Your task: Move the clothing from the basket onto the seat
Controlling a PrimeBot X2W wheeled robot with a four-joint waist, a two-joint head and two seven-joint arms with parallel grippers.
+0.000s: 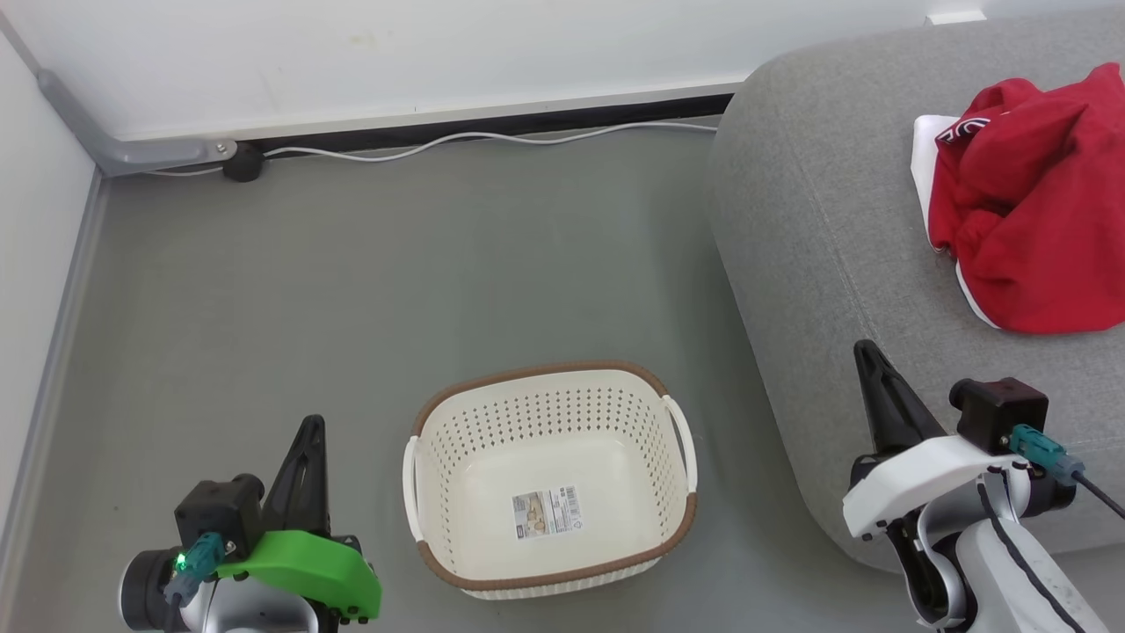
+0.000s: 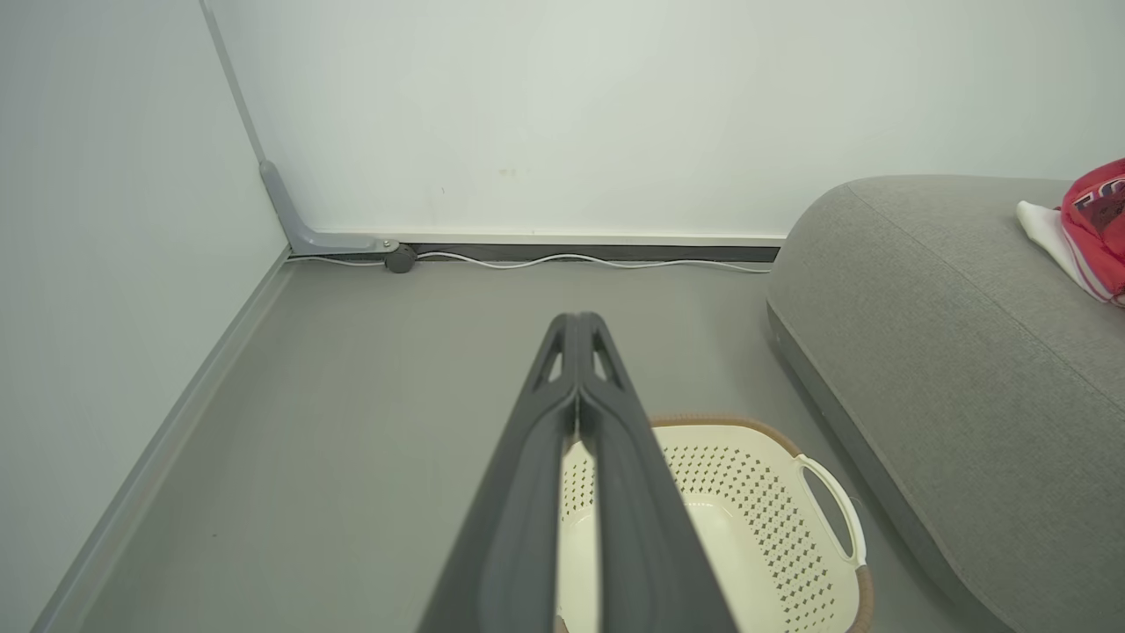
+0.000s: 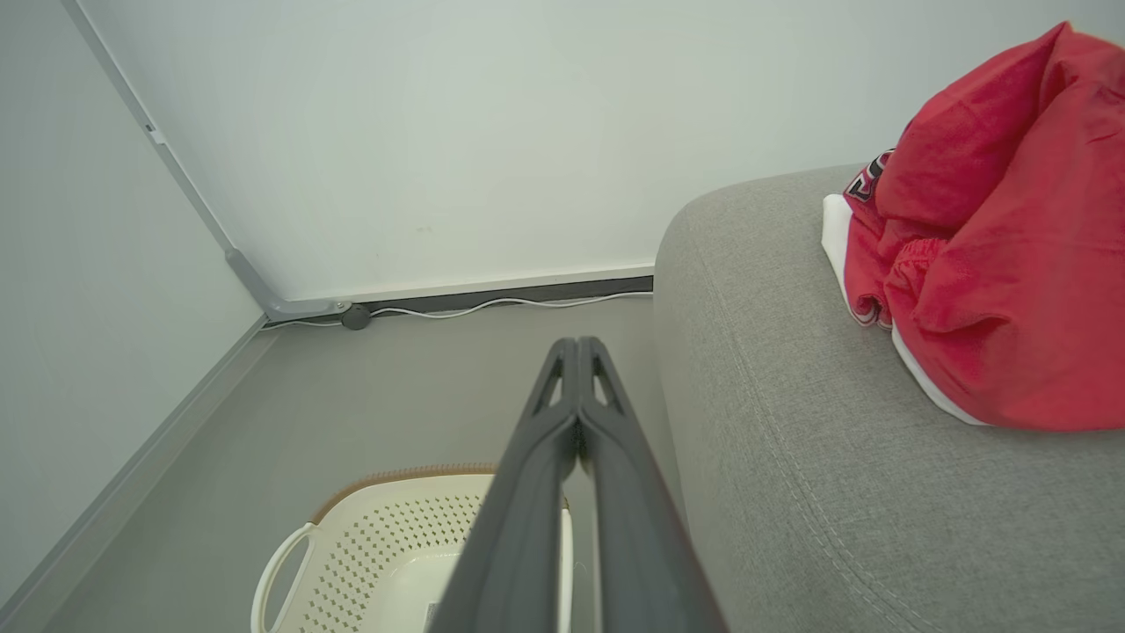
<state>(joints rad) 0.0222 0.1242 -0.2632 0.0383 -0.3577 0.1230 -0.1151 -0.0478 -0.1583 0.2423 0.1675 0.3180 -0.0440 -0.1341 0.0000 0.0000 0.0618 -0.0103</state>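
The red clothing (image 1: 1028,211) lies crumpled on the grey seat (image 1: 826,229) at the right, white trim showing along its edges. The cream basket (image 1: 668,440) stands on the floor left of the seat, holding nothing but a barcode sticker on its bottom. My left gripper (image 1: 309,431) is shut, low at the basket's left. My right gripper (image 1: 866,352) is shut too, over the seat's front edge, well short of the clothing. In the right wrist view the clothing (image 3: 1002,255) sits up right of the closed fingers (image 3: 576,352). The left wrist view shows shut fingers (image 2: 578,325) above the basket (image 2: 747,492).
A white cable (image 1: 475,141) runs along the dark skirting at the foot of the back wall, passing behind a round black foot (image 1: 243,163). A side wall (image 1: 35,264) closes the left. Grey floor (image 1: 395,281) spreads between walls, basket and seat.
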